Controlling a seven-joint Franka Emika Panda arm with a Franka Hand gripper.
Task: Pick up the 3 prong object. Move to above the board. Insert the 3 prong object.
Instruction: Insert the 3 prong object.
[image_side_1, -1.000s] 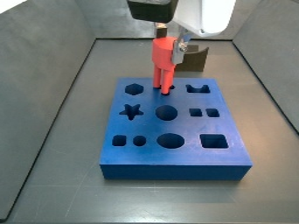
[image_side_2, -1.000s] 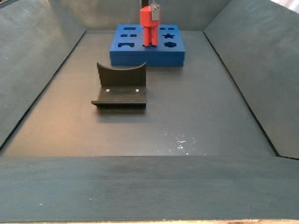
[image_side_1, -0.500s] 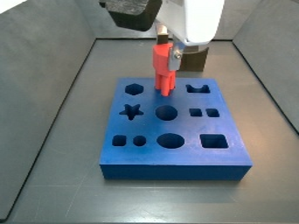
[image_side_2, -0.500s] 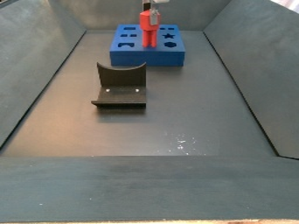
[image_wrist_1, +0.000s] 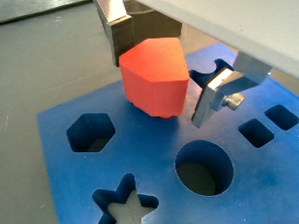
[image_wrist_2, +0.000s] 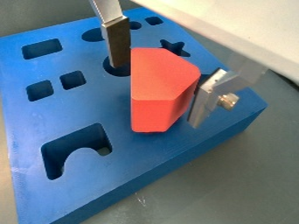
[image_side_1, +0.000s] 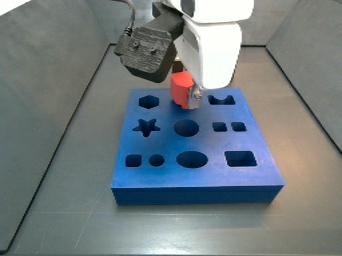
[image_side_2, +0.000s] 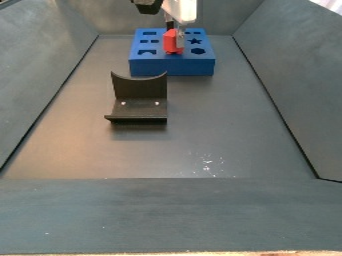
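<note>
The 3 prong object (image_side_1: 179, 88) is a red-orange peg standing upright in the back row of the blue board (image_side_1: 201, 180), between the hexagon hole and the arch hole. Only its blocky head shows above the board. It shows large in both wrist views (image_wrist_1: 155, 74) (image_wrist_2: 158, 87) and small in a side view (image_side_2: 171, 40). My gripper (image_side_1: 185, 92) (image_wrist_1: 160, 83) (image_wrist_2: 159, 90) is low over the board. Its fingers (image_wrist_1: 216, 92) (image_wrist_2: 114, 39) stand on either side of the head and are open. The peg's lower end is hidden in the board.
The dark fixture (image_side_2: 136, 98) stands on the floor away from the board (image_side_2: 194, 68). The board has star, circle and square holes (image_side_1: 195, 159) around the peg. Sloping grey walls (image_side_1: 67, 120) enclose the floor on all sides.
The gripper has come down with the peg. The peg stood tall above the board before, and now only its head shows above the surface.
</note>
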